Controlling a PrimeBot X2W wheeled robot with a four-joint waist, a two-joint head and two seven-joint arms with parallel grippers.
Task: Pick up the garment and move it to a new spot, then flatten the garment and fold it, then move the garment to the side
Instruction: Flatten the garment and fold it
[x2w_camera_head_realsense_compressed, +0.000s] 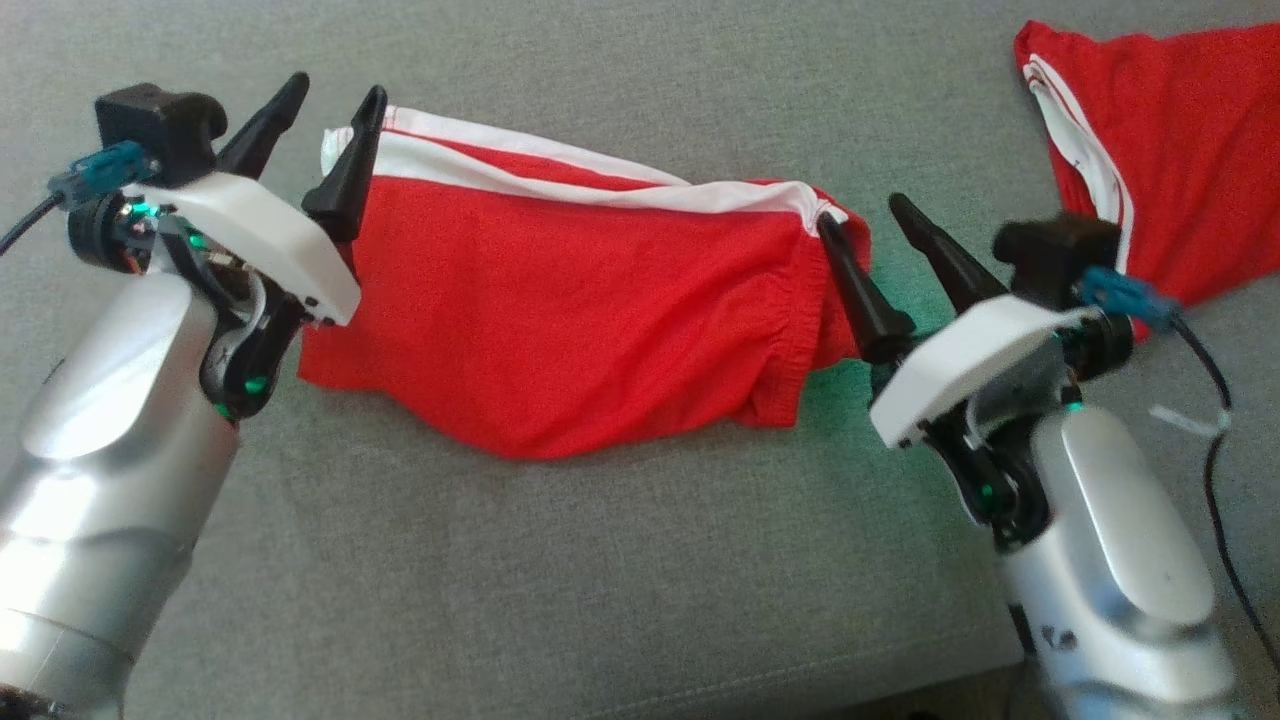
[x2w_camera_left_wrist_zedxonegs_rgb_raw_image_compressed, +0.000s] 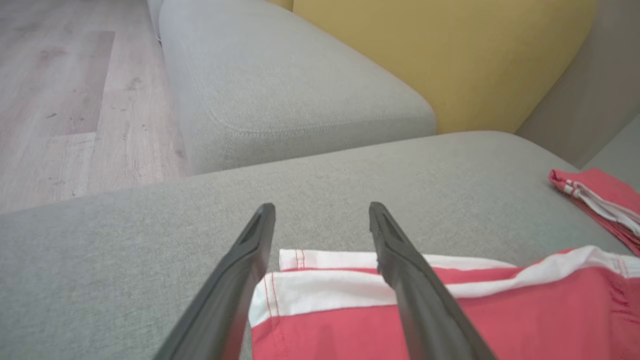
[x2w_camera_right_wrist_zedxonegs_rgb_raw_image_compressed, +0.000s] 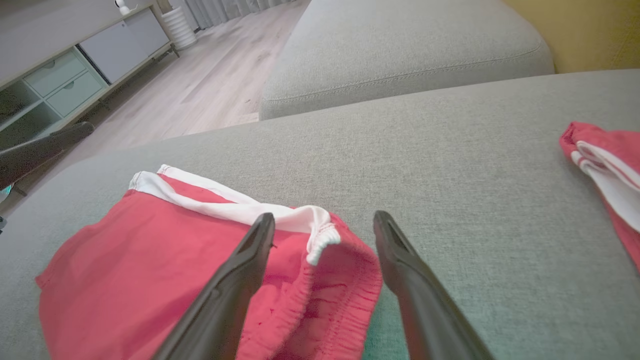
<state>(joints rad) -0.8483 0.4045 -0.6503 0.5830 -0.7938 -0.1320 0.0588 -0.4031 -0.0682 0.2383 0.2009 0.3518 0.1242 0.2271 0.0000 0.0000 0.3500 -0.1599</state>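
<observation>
Jaws wide and empty, left gripper (x2w_camera_head_realsense_compressed: 335, 92) and right gripper (x2w_camera_head_realsense_compressed: 862, 212) flank the red shorts (x2w_camera_head_realsense_compressed: 560, 300) lying on the sofa (x2w_camera_head_realsense_compressed: 600, 560)

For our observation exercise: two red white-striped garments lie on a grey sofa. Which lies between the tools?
The red fabric shorts with elastic waistband, mid-cushion; the other red garment lies apart, far right.

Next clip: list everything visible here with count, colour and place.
shorts: one, red with white stripes, mid seat
second garment: one, red and white, seat's far right
sofa seat: one, grey, under both
backrest: one, yellow, behind seat
floor: one, pale wood, beside sofa
cabinet: one, pale, across the floor
left gripper: one, dark fingers, open, shorts' left end
right gripper: one, dark fingers, open, shorts' right end
</observation>
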